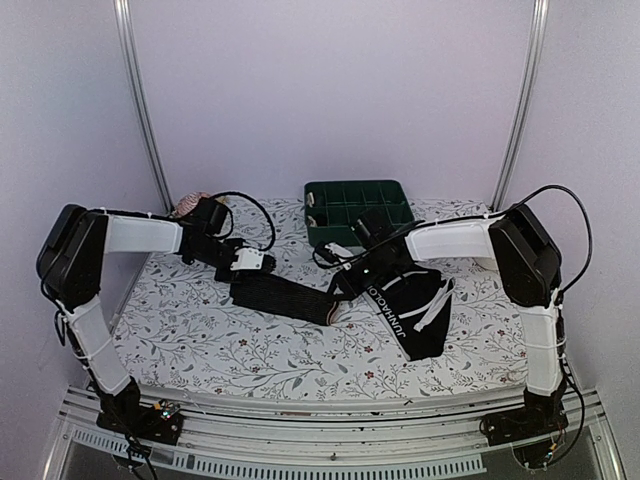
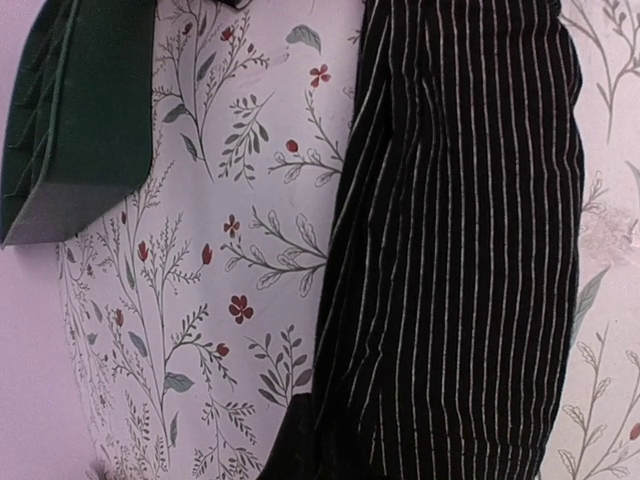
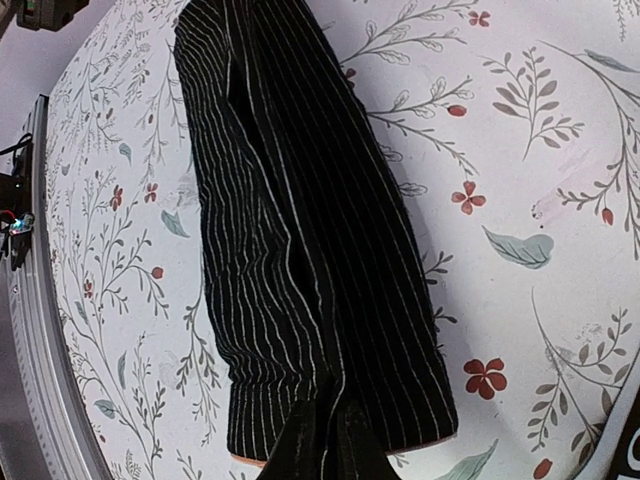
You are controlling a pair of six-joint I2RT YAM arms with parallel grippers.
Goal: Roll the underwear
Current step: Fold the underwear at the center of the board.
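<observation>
A folded black underwear with thin white stripes [image 1: 285, 297] lies stretched as a long band on the floral cloth between my two grippers. My left gripper [image 1: 243, 280] holds its left end. In the left wrist view the band [image 2: 470, 230] fills the right half and my finger tips show at its left edge. My right gripper [image 1: 340, 285] is shut on its right end. In the right wrist view the band [image 3: 300, 230] runs away from my gripper [image 3: 330, 445], with an orange edge at its near hem. A second black underwear with white waistband lettering [image 1: 415, 305] lies spread at the right.
A dark green compartment tray [image 1: 357, 190] stands at the back centre, close behind the right gripper, and shows at the top left of the left wrist view [image 2: 70, 110]. A pinkish object [image 1: 188, 207] sits behind the left arm. The metal table rail [image 3: 20, 250] runs along the near edge.
</observation>
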